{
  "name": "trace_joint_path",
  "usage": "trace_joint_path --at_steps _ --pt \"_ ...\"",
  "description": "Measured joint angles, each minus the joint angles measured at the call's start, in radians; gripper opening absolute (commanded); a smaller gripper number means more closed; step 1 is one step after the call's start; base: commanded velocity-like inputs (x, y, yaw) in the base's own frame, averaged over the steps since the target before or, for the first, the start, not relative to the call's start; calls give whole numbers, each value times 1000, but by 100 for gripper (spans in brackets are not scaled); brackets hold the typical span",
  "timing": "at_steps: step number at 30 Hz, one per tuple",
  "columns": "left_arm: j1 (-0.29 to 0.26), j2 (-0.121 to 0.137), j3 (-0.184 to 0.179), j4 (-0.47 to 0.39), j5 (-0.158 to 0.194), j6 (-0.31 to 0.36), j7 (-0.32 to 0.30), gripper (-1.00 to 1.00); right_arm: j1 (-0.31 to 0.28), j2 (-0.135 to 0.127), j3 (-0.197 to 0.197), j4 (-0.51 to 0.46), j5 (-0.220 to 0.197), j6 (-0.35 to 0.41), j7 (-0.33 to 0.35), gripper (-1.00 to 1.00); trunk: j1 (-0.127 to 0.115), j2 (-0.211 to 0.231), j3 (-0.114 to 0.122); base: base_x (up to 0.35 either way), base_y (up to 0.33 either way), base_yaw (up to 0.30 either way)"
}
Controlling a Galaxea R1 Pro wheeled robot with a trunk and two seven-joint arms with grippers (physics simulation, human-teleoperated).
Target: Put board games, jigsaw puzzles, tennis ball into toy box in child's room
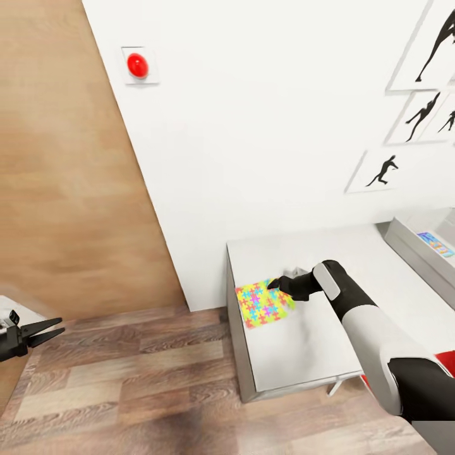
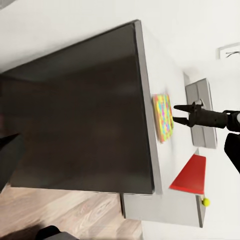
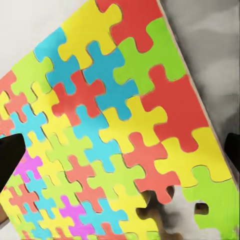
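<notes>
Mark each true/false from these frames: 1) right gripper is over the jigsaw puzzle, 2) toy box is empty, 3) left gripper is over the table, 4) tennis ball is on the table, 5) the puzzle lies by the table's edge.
1) True: the right gripper is open at the jigsaw puzzle.
2) False: the toy box already holds a flat printed box.
3) False: the left gripper hangs open over the wood floor, off the table.
4) True: the tennis ball sits on the table beside a red object.
5) True: it lies at the table's edge, near a corner.
</notes>
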Motion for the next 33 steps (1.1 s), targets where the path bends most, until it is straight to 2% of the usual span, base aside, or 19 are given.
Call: trace_joint_path --at_steps 26,33 --pt "0 -1 -1 0 0 1 0 100 0 0 0 0 0 0 -1 100 0 0 0 -14 131 0" --pt "0 -2 -2 0 0 0 0 100 0 -1 -1 -1 0 0 0 100 0 0 1 0 51 -39"
